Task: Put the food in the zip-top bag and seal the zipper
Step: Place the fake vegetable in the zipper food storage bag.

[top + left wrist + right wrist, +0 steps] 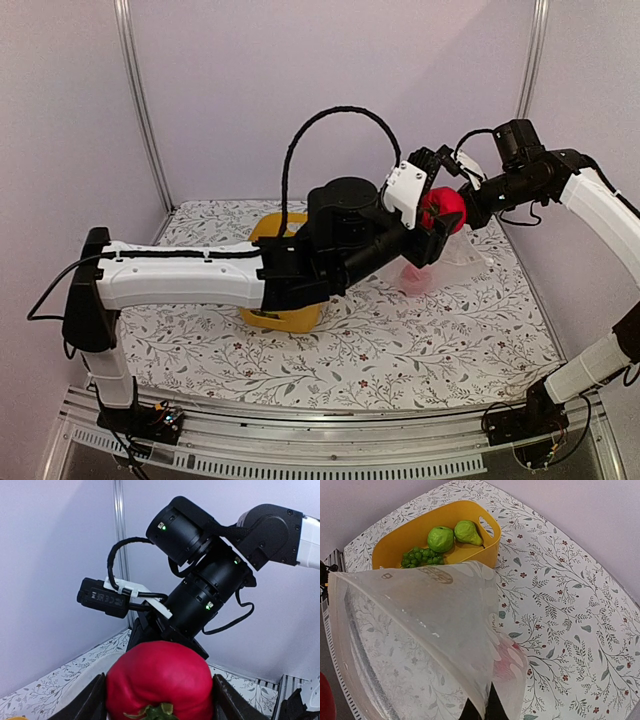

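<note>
My left gripper (437, 212) is shut on a red toy pepper (441, 207) (159, 681) and holds it high, at the mouth of the zip-top bag. My right gripper (482, 711) is shut on the bag's top edge and holds the clear bag (425, 640) (450, 262) up and open, its bottom resting on the table. Something red (507, 662) shows through the bag's lower part. A green apple (440, 538), a green pear (466, 532) and green grapes (420, 558) lie in the yellow basket (485, 550). The zipper strip is not distinguishable.
The yellow basket (285, 318) stands left of centre, partly under my left arm. A floral cloth (400, 340) covers the table. Metal frame posts and pale walls close in the back and sides.
</note>
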You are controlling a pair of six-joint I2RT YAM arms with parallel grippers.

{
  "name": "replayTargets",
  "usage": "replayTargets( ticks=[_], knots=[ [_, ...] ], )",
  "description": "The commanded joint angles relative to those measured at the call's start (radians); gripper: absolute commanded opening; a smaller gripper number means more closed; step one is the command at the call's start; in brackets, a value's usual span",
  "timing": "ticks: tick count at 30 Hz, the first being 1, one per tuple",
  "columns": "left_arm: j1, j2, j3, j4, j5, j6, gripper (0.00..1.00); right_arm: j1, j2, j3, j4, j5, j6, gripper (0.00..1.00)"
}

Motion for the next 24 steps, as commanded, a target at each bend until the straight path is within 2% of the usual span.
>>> replayTargets(
  ticks=[1,5,14,15,19,21,24],
  knots=[
    [-0.009,0.079,0.087,0.037,-0.055,0.044,0.53,0.006,0.003,0.009,-0.014,0.003,0.026,0.0],
    [-0.004,0.141,0.125,0.028,-0.136,0.083,0.53,0.005,0.001,0.011,-0.014,0.021,0.04,0.0],
    [0.017,0.175,0.08,0.006,-0.264,0.093,0.54,0.004,0.004,0.01,-0.021,0.059,0.057,0.0],
    [0.023,0.183,0.087,-0.003,-0.289,0.09,0.58,0.004,0.004,0.01,-0.02,0.061,0.059,0.0],
    [0.046,0.224,0.175,-0.069,-0.415,0.081,0.91,0.005,0.012,0.016,-0.02,0.063,0.061,0.0],
    [0.045,0.219,0.195,-0.065,-0.402,0.112,0.97,0.005,0.023,0.02,-0.021,0.063,0.061,0.0],
    [0.026,0.167,0.183,-0.05,-0.321,0.131,1.0,0.004,0.045,0.028,-0.019,0.074,0.067,0.0]
  ],
)
